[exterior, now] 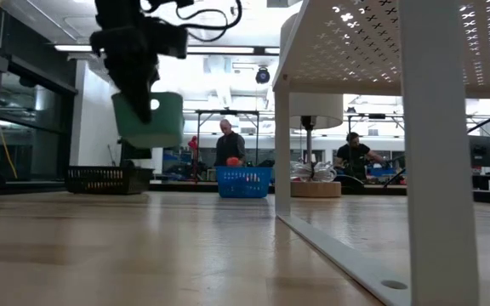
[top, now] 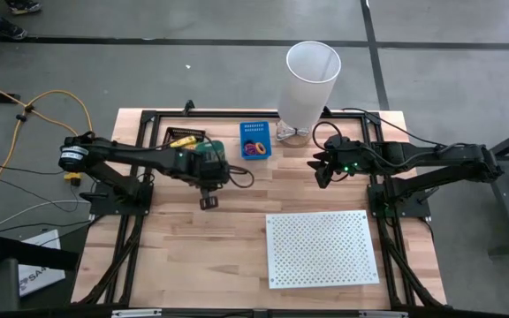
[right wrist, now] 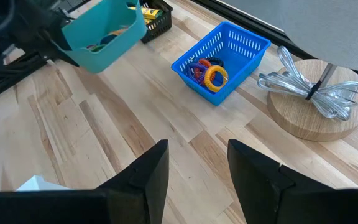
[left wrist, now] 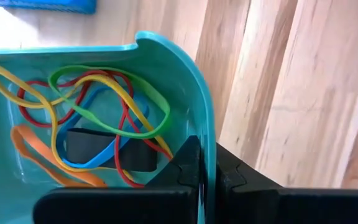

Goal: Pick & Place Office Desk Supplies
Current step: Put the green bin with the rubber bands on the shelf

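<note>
- Pale wooden tabletop [top: 237,230], plank-grained, with an open workshop behind it where people sit at benches; our landmark is the blue basket [top: 255,140] at the far edge.
- Left of the basket, the left gripper [left wrist: 204,177] has its fingers clamped tight on the wall of a teal bin [left wrist: 104,118], and the low view shows that bin hanging clear of the wood.
- Inside the bin: thin rubber bands [left wrist: 92,112] tangled in red, yellow, green, blue and orange, over a dark flat piece I cannot identify.
- My read: it's a carry. Keep the smooth plastic bin level so the light, springy loops don't slide out, and grip only the rim.
- Further left of the basket sits a black tray [top: 184,140] with yellow packs.
- The basket itself is mesh-walled, holding coiled rings [right wrist: 207,73].
- Right of the basket, the right gripper [right wrist: 197,165] hovers, fingers spread, holding nothing.
- Nearer than the basket lies a white perforated board [top: 322,248].
</note>
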Controlling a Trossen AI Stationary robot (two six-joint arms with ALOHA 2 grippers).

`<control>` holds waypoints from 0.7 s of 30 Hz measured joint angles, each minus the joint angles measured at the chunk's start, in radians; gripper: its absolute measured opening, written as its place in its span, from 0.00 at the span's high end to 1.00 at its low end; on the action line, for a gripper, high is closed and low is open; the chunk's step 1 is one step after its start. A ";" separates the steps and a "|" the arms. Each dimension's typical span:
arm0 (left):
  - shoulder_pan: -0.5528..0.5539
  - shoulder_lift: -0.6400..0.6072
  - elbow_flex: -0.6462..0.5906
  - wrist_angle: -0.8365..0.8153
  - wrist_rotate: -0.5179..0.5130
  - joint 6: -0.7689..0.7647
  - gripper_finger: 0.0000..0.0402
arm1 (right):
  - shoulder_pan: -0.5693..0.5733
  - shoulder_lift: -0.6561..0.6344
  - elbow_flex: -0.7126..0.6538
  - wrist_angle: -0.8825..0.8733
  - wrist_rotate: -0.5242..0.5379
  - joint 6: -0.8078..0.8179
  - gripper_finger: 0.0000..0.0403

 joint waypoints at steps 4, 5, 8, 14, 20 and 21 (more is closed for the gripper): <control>-0.007 0.000 0.022 -0.004 0.016 -0.066 1.00 | 0.000 0.000 0.000 0.000 0.000 0.000 0.62; -0.010 0.000 0.028 -0.006 0.026 -0.085 1.00 | 0.000 0.000 0.000 0.000 0.000 0.000 0.62; -0.026 0.000 0.056 -0.023 0.059 -0.138 1.00 | 0.000 0.000 0.000 0.000 0.000 0.000 0.62; -0.093 0.021 0.132 -0.054 0.063 -0.217 1.00 | 0.000 0.000 0.000 0.000 0.000 0.000 0.62; -0.155 0.117 0.262 -0.107 0.059 -0.267 1.00 | 0.000 0.000 0.000 0.001 0.000 0.000 0.62; -0.163 0.139 0.290 -0.120 0.057 -0.275 1.00 | 0.000 0.000 0.000 0.001 0.000 0.000 0.62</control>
